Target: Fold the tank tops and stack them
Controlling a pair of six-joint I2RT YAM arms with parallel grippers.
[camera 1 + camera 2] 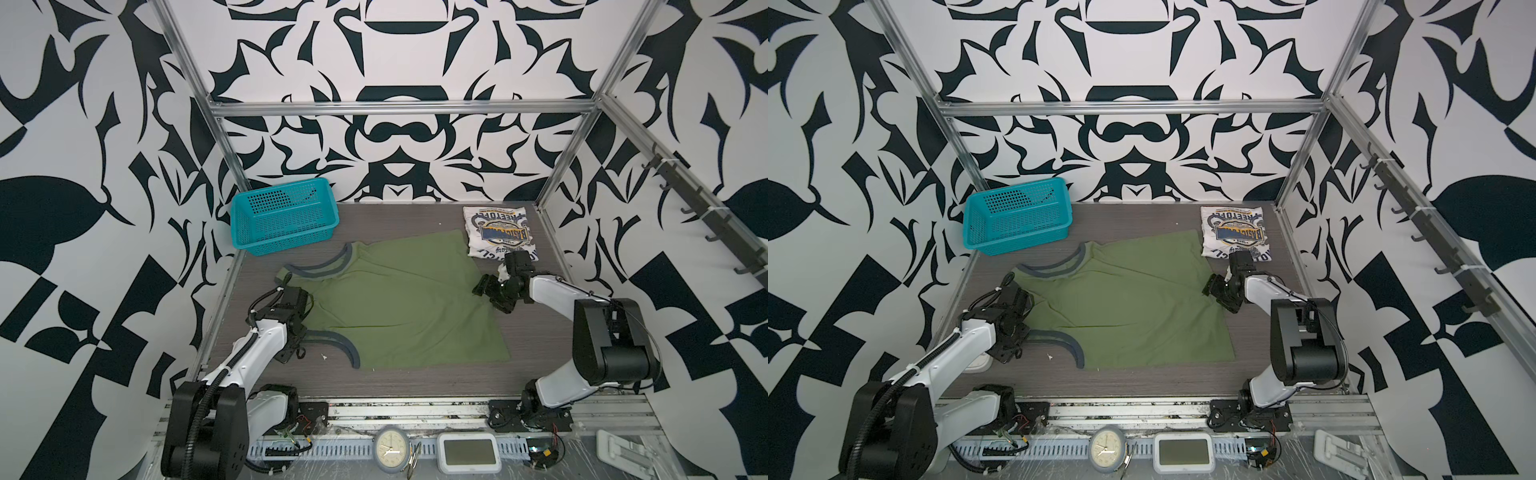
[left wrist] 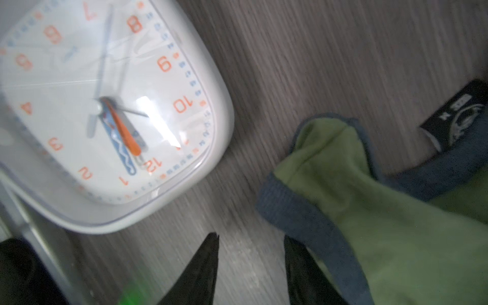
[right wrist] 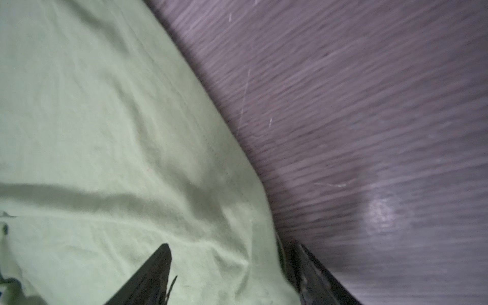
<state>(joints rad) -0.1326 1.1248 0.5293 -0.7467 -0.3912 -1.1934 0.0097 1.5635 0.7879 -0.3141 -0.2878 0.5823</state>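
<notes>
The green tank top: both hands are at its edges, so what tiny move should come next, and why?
Probably closing the right hand on the hem of the green tank top: its open fingers straddle that edge, one over cloth, one over table. The top lies spread flat, while the white tank top is already folded at the far corner.

**Both top views:** from high at the front we look down on the whole table [image 1: 415, 382], nearly identically. **Wrist views:** we look down from close range at opposite ends of the green top [image 2: 396, 237].
</notes>
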